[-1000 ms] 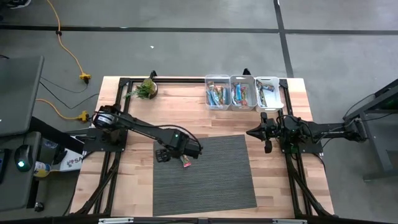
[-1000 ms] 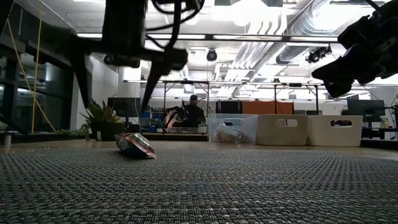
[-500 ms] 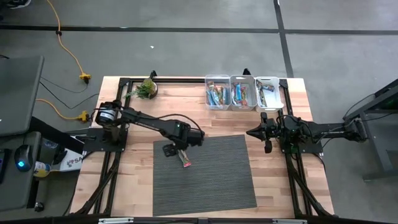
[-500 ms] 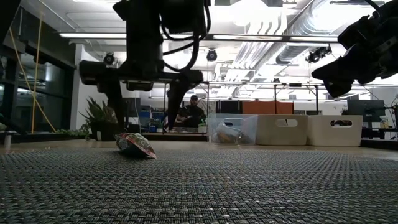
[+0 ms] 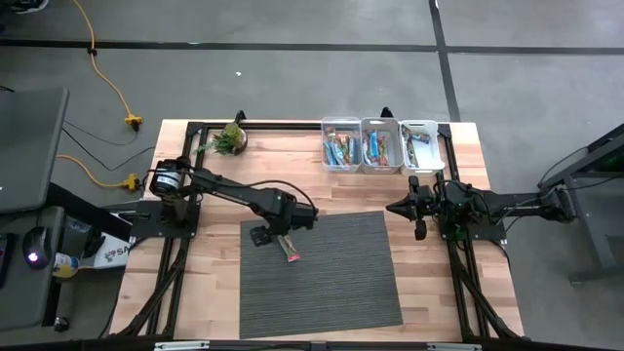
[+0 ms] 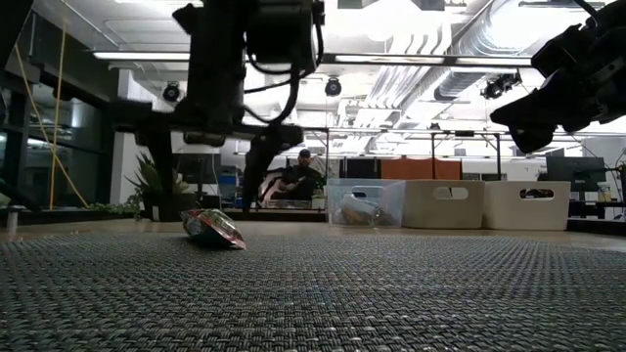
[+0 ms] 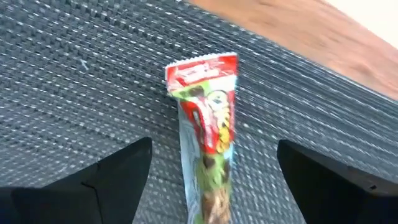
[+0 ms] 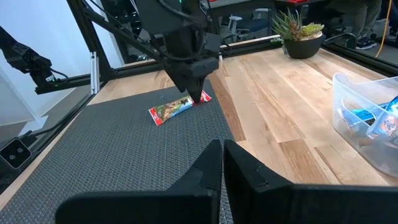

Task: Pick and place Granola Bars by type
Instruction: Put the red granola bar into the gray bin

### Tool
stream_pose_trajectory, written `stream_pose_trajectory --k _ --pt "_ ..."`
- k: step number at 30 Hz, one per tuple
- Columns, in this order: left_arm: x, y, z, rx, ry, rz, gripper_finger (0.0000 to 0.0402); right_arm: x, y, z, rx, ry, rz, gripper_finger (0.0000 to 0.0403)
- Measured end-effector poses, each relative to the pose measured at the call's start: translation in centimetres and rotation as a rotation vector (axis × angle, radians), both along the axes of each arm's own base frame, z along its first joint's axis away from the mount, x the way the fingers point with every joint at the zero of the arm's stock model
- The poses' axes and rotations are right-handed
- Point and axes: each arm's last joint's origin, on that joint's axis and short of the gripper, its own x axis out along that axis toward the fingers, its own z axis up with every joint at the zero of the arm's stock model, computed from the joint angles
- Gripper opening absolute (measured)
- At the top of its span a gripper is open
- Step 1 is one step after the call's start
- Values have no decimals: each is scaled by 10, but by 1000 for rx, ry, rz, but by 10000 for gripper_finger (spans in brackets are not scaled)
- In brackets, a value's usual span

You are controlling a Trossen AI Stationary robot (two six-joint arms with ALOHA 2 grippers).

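One granola bar [image 7: 205, 134] in a red-and-green wrapper lies flat on the grey woven mat [image 5: 331, 283], near its far left corner; it also shows as bar [image 5: 289, 250], bar [image 6: 213, 228] and bar [image 8: 177, 108]. My left gripper [image 7: 214, 144] points straight down over it, open. One finger [image 7: 118, 180] stands on each side of the bar, apart from it, as the left wrist view confirms. My right gripper [image 8: 222, 158] is shut and hangs level above the table's right side [image 5: 394, 208], holding nothing.
Three small bins stand in a row at the far edge, the left bin [image 5: 326, 146] clear, the middle bin [image 5: 381, 164] and right bin [image 5: 438, 146] white, with more wrapped bars inside. A potted plant [image 5: 231, 138] sits at the far left. A person [image 6: 303, 178] sits in the room beyond.
My left gripper has come down over the bar and rolled a little about its upright line, so that its open fingers now stand low on either side of the bar. The bar has not moved.
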Motion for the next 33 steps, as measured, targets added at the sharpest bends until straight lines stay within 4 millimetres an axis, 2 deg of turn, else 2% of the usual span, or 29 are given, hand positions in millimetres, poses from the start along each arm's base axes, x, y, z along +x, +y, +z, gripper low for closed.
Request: stream_pose_trajectory --k 4,16,24,28,33 --pt "-4 0 -10 -24 6 35 342 0 0 0 0 0 0 0" --pt "-3 1 -12 1 -12 38 342 0 0 0 0 -1 0 0" --pt "-7 0 -22 -16 -11 33 341 0 0 0 0 0 0 0" --pt "-7 0 -22 -14 -11 33 319 0 0 0 0 0 0 0" --pt "-7 0 -22 -14 -12 33 269 0 0 0 0 0 0 0"
